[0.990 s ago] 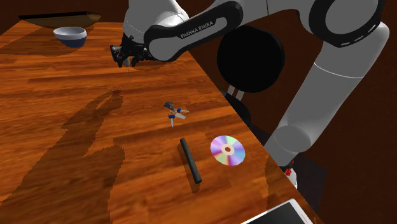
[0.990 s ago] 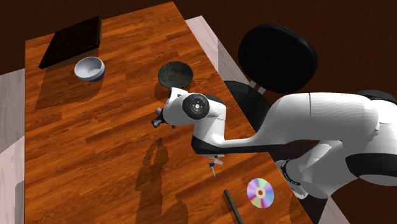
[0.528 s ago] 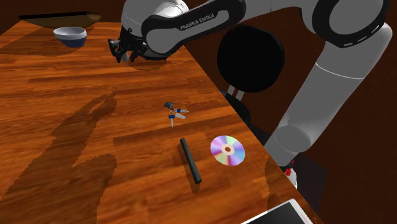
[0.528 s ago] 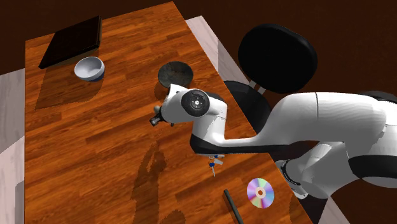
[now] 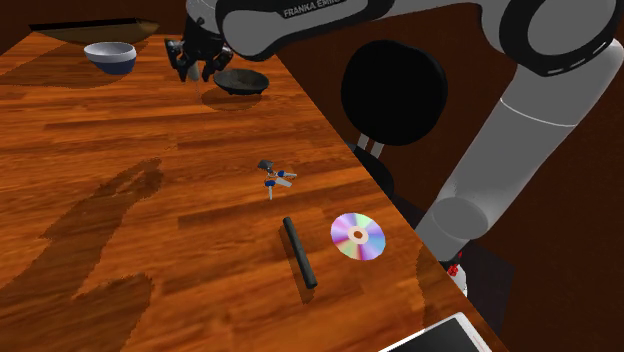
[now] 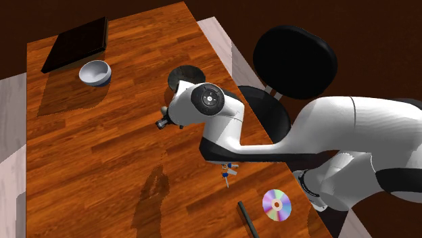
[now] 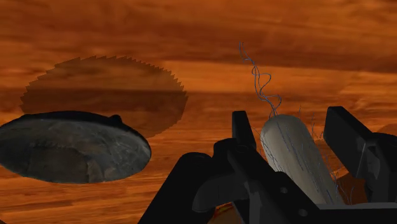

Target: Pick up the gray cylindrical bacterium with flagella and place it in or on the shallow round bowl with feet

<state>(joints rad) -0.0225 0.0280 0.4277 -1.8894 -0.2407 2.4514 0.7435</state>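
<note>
Claw [image 7: 289,124] was clamped on the gray bacterium [image 7: 298,162], hanging in the air just beside the dark shallow bowl [image 7: 70,149], not over it. Letting go there would've dumped it on the table [image 5: 120,230] or clipped the rim, and those wispy flagella [image 7: 257,79] could've snagged a finger on release, I reckon.

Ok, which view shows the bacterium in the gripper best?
The wrist view: the grey bacterium is clasped between the fingers, flagella trailing from its end. In the shoulder and second exterior views it is too small at the gripper to make out.
</note>
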